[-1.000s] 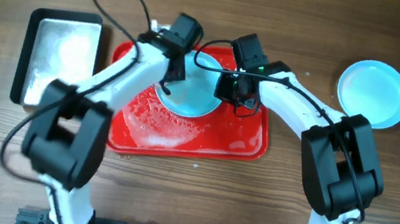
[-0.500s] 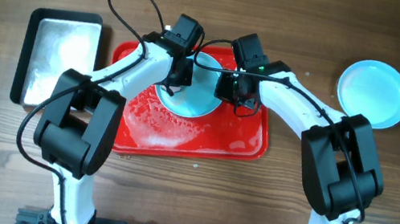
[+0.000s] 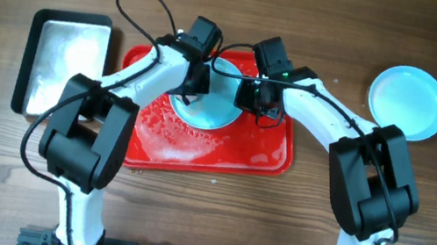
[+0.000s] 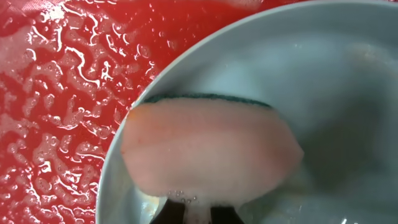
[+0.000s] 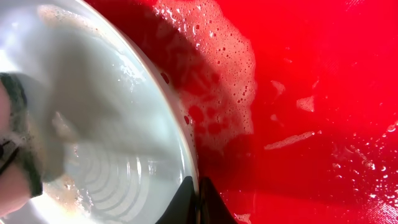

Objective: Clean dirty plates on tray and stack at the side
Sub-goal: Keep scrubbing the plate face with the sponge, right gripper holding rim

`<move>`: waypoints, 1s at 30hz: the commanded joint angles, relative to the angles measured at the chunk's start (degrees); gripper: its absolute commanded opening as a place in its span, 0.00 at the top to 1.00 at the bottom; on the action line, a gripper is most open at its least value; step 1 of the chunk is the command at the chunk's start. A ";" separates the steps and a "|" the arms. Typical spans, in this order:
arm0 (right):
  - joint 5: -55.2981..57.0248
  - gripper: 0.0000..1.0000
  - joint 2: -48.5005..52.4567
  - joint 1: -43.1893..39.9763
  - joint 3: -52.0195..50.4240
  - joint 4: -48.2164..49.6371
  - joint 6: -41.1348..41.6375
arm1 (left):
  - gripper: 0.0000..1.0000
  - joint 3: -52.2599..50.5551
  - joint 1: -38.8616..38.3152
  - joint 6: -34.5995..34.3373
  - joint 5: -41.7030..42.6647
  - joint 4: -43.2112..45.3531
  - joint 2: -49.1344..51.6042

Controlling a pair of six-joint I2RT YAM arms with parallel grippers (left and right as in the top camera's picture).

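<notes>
Pressing a round aqua-blue plastic plate on the sudsy red rectangular tray, a pink green-backed sponge is clamped by the left gripper. The plate's rim is pinched by the right gripper.

We find a plate on the tray; left of the tray sits a pan, right of it another plate.

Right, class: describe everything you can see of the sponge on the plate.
The soft pale-pink sponge, with a dark green scouring layer along its far edge, rests against the inside of the round pale aqua plastic plate, near its rim. It looks wet, with small suds at its near edge, where the left claw pinches it.
</notes>
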 commanded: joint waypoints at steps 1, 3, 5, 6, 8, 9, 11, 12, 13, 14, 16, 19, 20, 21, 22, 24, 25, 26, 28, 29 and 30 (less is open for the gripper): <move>0.79 0.96 1.18 -0.26 -0.17 -0.13 -0.57 | 0.96 -6.91 1.49 3.85 12.48 -10.71 9.40; 0.81 0.96 1.18 -0.26 -0.17 -0.11 -0.61 | 0.96 -6.91 2.95 6.14 15.30 -14.12 9.40; 0.79 0.96 1.18 -0.26 -0.17 -0.09 -0.59 | 0.96 -6.82 5.62 9.33 19.85 -18.80 9.40; 0.79 0.96 1.18 -0.26 -0.17 -0.09 -0.61 | 0.96 -6.80 6.75 9.86 20.70 -20.50 9.40; 0.79 0.96 1.18 -0.26 -0.17 -0.09 -0.59 | 0.96 -6.29 8.96 10.47 20.87 -24.55 9.40; 0.79 0.96 1.18 -0.26 -0.17 -0.07 -0.59 | 0.96 -5.77 9.75 11.52 20.83 -26.21 9.40; 0.76 0.96 1.18 -0.26 -0.17 -0.07 -0.59 | 0.96 -4.00 11.72 12.17 20.81 -26.18 9.38; 0.79 0.96 1.18 -0.26 -0.17 -0.07 -0.61 | 0.96 -3.48 12.24 12.13 20.76 -23.93 9.38; 0.76 0.96 1.18 -0.26 -0.17 -0.07 -0.61 | 0.96 -3.48 12.37 7.91 17.25 -18.56 9.40; 0.79 0.96 1.18 -0.26 -0.17 -0.07 -0.63 | 0.96 -3.48 11.93 3.61 12.22 -15.21 9.40; 0.76 0.96 1.18 -0.26 -0.17 -0.09 -0.76 | 0.96 -3.54 10.14 -4.37 0.33 -10.58 9.40; 0.76 0.96 1.18 -0.26 -0.17 -0.07 -0.76 | 0.96 -4.42 6.88 -9.42 -10.32 -4.68 9.40; 0.76 0.96 1.18 -0.26 -0.17 -0.07 -0.79 | 0.96 -5.25 5.79 -10.49 -12.96 -2.03 9.40; 0.76 0.96 1.18 -0.26 -0.17 -0.07 -0.76 | 0.96 -6.01 4.94 -10.49 -14.23 0.15 9.40; 0.76 0.96 1.18 -0.26 -0.17 -0.07 -0.79 | 0.96 -6.78 4.02 -10.49 -15.17 2.51 9.40; 0.74 0.96 1.18 -0.26 -0.17 -0.07 -0.79 | 0.96 -7.37 2.64 -10.56 -16.79 5.20 9.40; 0.55 0.96 1.18 -0.26 -0.17 -0.04 -0.81 | 0.96 -7.37 2.16 -11.58 -17.94 5.51 9.40; 0.57 0.96 1.18 -0.26 -0.17 -0.02 -0.83 | 0.96 -7.34 1.49 -12.17 -19.67 5.81 9.40; 0.55 0.96 1.18 -0.26 -0.17 0.00 -0.98 | 0.96 -7.34 0.94 -12.28 -20.90 5.70 9.31; 0.55 0.96 1.18 -0.26 -0.17 0.00 -0.98 | 0.96 -7.17 0.94 -13.05 -21.29 4.63 9.14; 0.55 0.96 1.18 -0.26 -0.17 0.02 -1.01 | 0.96 -6.80 1.01 -13.03 -21.29 2.86 8.87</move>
